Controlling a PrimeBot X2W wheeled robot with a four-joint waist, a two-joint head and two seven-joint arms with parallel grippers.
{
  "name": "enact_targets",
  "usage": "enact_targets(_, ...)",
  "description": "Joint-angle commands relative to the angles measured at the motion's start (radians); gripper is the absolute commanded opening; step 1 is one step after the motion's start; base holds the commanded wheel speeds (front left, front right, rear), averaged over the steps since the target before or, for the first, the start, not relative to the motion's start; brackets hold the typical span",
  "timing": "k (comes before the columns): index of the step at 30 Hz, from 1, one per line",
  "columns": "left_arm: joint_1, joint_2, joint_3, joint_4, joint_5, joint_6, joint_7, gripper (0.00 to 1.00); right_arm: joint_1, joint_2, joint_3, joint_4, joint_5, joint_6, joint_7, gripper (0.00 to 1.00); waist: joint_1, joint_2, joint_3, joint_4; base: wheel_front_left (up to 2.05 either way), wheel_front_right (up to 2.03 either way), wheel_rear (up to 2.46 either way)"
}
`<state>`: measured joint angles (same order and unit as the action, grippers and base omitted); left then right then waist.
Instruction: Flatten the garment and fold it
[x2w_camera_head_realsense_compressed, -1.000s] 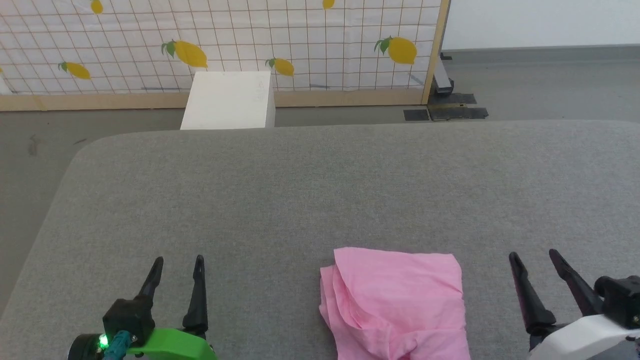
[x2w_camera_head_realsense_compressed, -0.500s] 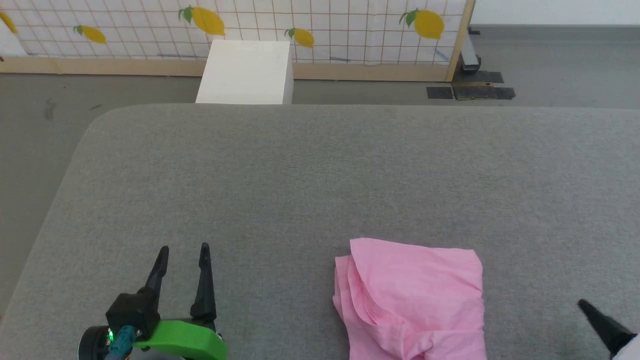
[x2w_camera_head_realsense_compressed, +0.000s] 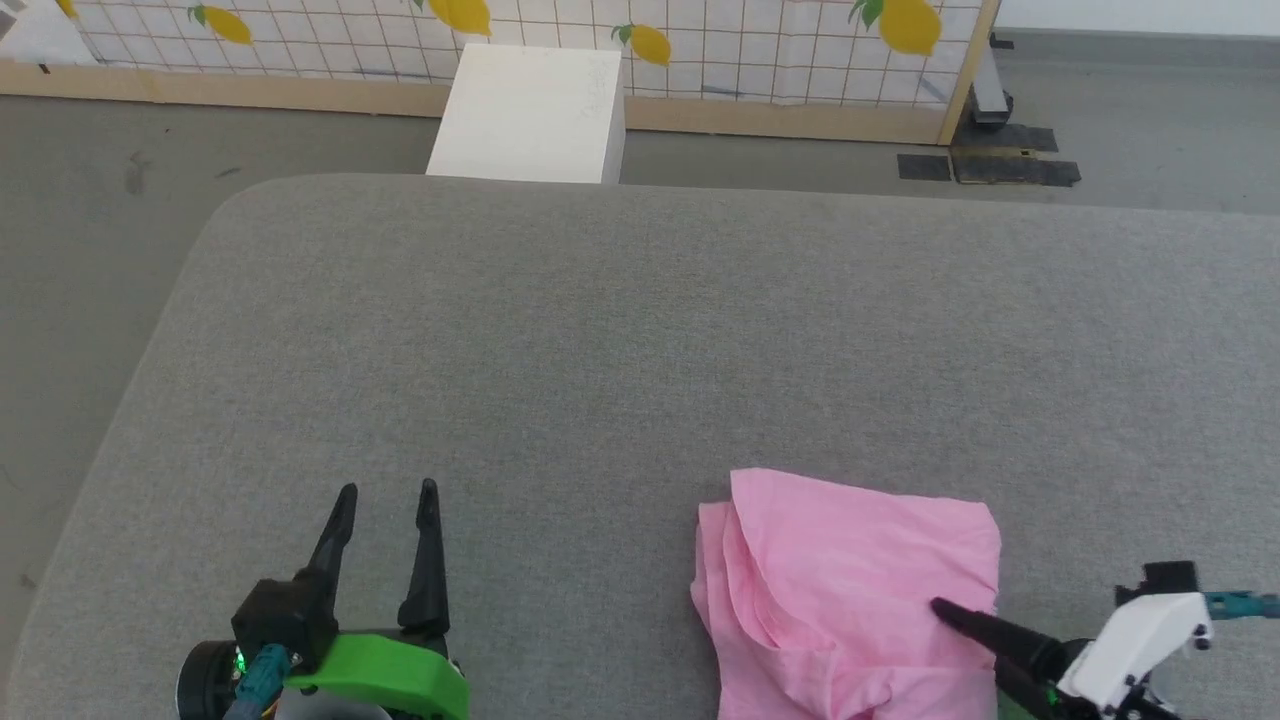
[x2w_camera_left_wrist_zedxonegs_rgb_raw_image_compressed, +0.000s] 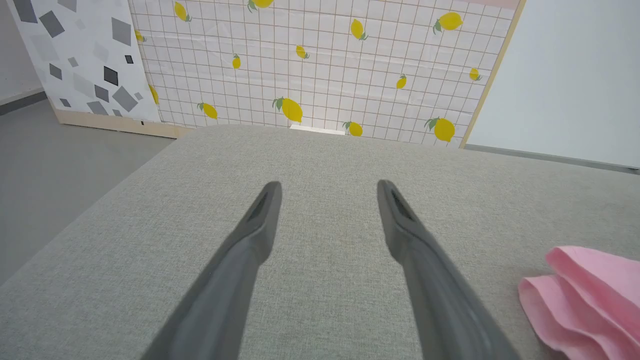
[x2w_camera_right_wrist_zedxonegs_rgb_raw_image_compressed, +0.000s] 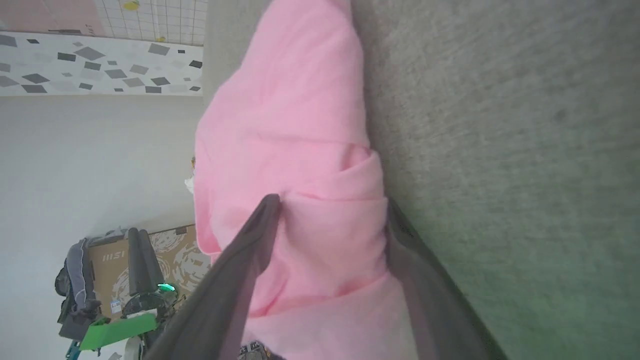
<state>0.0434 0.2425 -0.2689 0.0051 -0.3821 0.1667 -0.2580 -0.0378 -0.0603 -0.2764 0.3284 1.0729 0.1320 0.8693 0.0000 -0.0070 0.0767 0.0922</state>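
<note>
The garment (x2w_camera_head_realsense_compressed: 850, 580) is a pink cloth lying in a loosely folded, wrinkled heap near the front of the grey padded surface (x2w_camera_head_realsense_compressed: 600, 330). My right gripper (x2w_camera_head_realsense_compressed: 968, 640) has turned sideways at the garment's right edge, its upper finger lying over the cloth. In the right wrist view this gripper (x2w_camera_right_wrist_zedxonegs_rgb_raw_image_compressed: 332, 202) stands open with a thick fold of the garment (x2w_camera_right_wrist_zedxonegs_rgb_raw_image_compressed: 285, 115) between its two fingers. My left gripper (x2w_camera_head_realsense_compressed: 387, 490) rests open and empty well to the left of the cloth. The left wrist view shows the left gripper (x2w_camera_left_wrist_zedxonegs_rgb_raw_image_compressed: 328, 185) over bare surface and the garment (x2w_camera_left_wrist_zedxonegs_rgb_raw_image_compressed: 585, 295) at the lower right.
A white box (x2w_camera_head_realsense_compressed: 530, 90) stands on the floor beyond the surface's far edge, in front of a lemon-print grid panel (x2w_camera_head_realsense_compressed: 780, 40). The surface's rounded left edge (x2w_camera_head_realsense_compressed: 130, 370) drops to grey floor. Dark floor plates (x2w_camera_head_realsense_compressed: 990, 165) lie at the back right.
The head camera has tilted and shifted. My right gripper dropped out of view, then came back turned sideways with its fingers around the garment's right edge. The left gripper has stayed put.
</note>
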Motion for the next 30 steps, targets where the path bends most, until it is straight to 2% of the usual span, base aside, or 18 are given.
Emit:
enact_targets(1, -0.019, -0.007, 0.005, 0.006, 0.022, -0.008, -0.004, 1.0, -0.014, 0.005, 0.018, 0.022, 0.005, -0.001, -0.009, 0.81, 0.0, 0.007, 0.0, 0.007, 0.0, 0.0, 0.0)
enact_targets(2, -0.02, -0.01, 0.006, 0.007, 0.024, -0.011, -0.004, 1.0, -0.019, 0.006, 0.029, 0.032, 0.005, -0.001, -0.015, 0.28, 0.0, 0.007, 0.0, 0.009, 0.0, 0.0, 0.0)
enact_targets(3, -0.02, -0.013, 0.009, 0.013, 0.025, -0.013, -0.004, 1.0, -0.024, 0.005, 0.044, 0.041, -0.001, -0.001, -0.025, 0.0, 0.0, 0.007, -0.001, 0.011, 0.0, 0.0, 0.0)
enact_targets(8, -0.016, -0.021, 0.018, 0.028, 0.033, -0.022, -0.004, 1.0, -0.039, -0.026, 0.108, 0.034, -0.026, -0.001, -0.079, 0.0, 0.0, 0.007, -0.014, 0.01, 0.0, 0.0, 0.0)
enact_targets(12, -0.006, -0.026, 0.022, 0.041, 0.038, -0.029, -0.004, 1.0, -0.05, -0.082, 0.194, -0.008, -0.09, -0.001, -0.132, 0.0, 0.0, 0.007, -0.032, -0.01, 0.0, 0.0, 0.0)
enact_targets(18, -0.008, -0.034, 0.02, 0.038, 0.049, -0.038, -0.004, 1.0, -0.093, -0.212, 0.349, -0.084, -0.29, -0.001, -0.204, 0.0, 0.0, 0.007, -0.041, -0.066, 0.0, 0.0, 0.0)
enact_targets(23, -0.015, -0.047, 0.026, 0.019, 0.062, -0.043, -0.004, 1.0, -0.176, -0.331, 0.478, -0.117, -0.491, -0.001, -0.207, 0.0, 0.0, 0.007, -0.028, -0.158, 0.0, 0.0, 0.0)
enact_targets(30, -0.05, -0.066, 0.034, -0.022, 0.086, -0.055, -0.004, 1.0, -0.31, -0.443, 0.59, -0.111, -0.626, -0.001, -0.186, 0.0, 0.0, 0.007, 0.047, -0.325, 0.0, 0.0, 0.0)
